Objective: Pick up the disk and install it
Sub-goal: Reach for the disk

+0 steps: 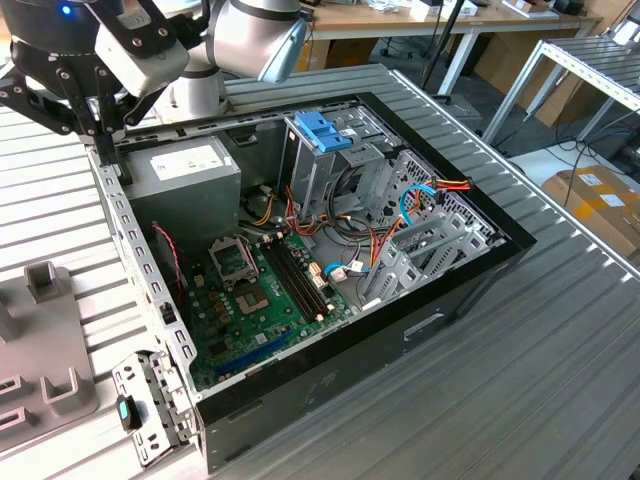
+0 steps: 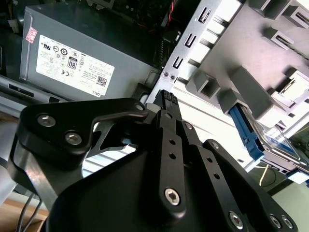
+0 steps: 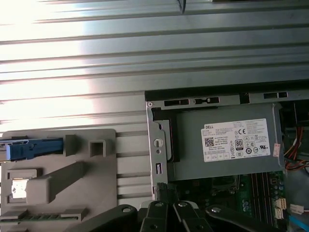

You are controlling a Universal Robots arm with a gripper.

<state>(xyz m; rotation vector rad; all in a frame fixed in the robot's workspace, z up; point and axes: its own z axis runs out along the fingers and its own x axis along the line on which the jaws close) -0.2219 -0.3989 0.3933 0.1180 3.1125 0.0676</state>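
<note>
Ribbed metal desk (image 1: 560, 380) runs under everything. On it, a black computer case (image 1: 400, 335), open side up, insides showing.

Grey arm (image 1: 240, 35) comes in from the exterior view's left, above the case's far corner.

Inside the case:
- Grey power-supply box (image 1: 185, 175) with a white sticker sits in that far corner.
- Green motherboard (image 1: 260, 300) lies beside the box.
- Metal drive cage (image 1: 315, 175), topped by a blue handle (image 1: 325, 132), stands toward the exterior view's right.
- Coloured cables (image 1: 350, 240) are strung between cage and board.

Flat grey holder (image 1: 45, 340) with raised blocks lies on the desk just beside the case, at the exterior view's left.

Claw (image 2: 166, 99) is black, its fingers drawn together with nothing between them. The tips hang over the case's perforated edge wall, next to the power-supply box, between box and holder.

Disk (image 2: 276, 141) sits in the holder, apart from the claw and untouched.
- It is flat, with a silvery metal body.
- A blue plastic rail (image 2: 246, 130) runs along the side toward the claw.
- A pale label (image 2: 282, 150) with a blue band shows in part.
- Grey holder blocks stand close against the rail.
- In the first wrist view the same blue rail rests in a slot of the holder beside a square block.
- I cannot tell whether the disk lies level or tilted.
</note>
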